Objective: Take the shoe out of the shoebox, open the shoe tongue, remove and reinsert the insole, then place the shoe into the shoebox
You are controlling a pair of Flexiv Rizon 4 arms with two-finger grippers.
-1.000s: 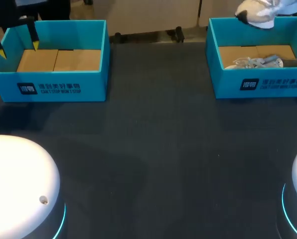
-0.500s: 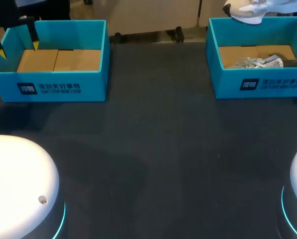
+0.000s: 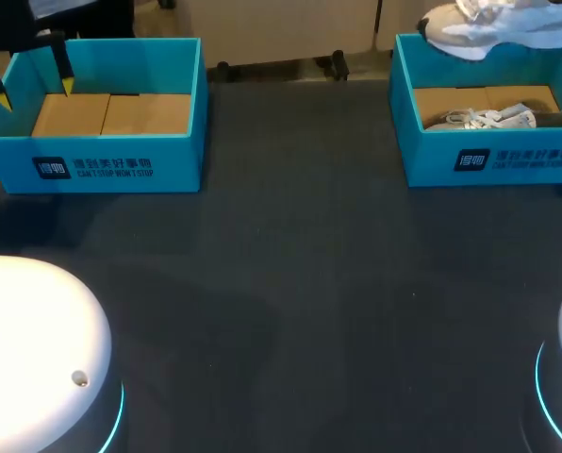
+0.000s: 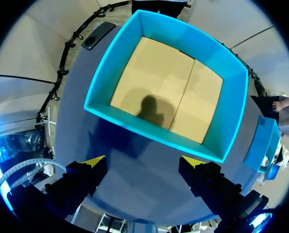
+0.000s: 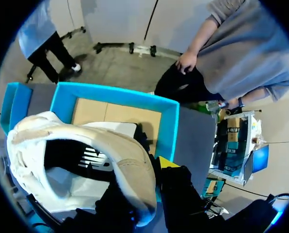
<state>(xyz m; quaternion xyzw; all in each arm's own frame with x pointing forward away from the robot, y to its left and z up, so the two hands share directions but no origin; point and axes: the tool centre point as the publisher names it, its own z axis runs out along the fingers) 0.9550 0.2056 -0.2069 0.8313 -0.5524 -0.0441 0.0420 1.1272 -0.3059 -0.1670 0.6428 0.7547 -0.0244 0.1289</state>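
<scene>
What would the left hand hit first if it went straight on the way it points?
Probably the cardboard floor of the empty blue shoebox: the left hand points into it, with nothing in between, though depth is unclear.

Left tool: fingers spread wide, pointing down. Right tool: fingers clamped on the collar of the shoe, held aloft.

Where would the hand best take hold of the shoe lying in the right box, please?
Probably across its laced middle, coming straight down from above: the shoe lies low along the near wall of the box, so the walls block any sideways reach.
</scene>
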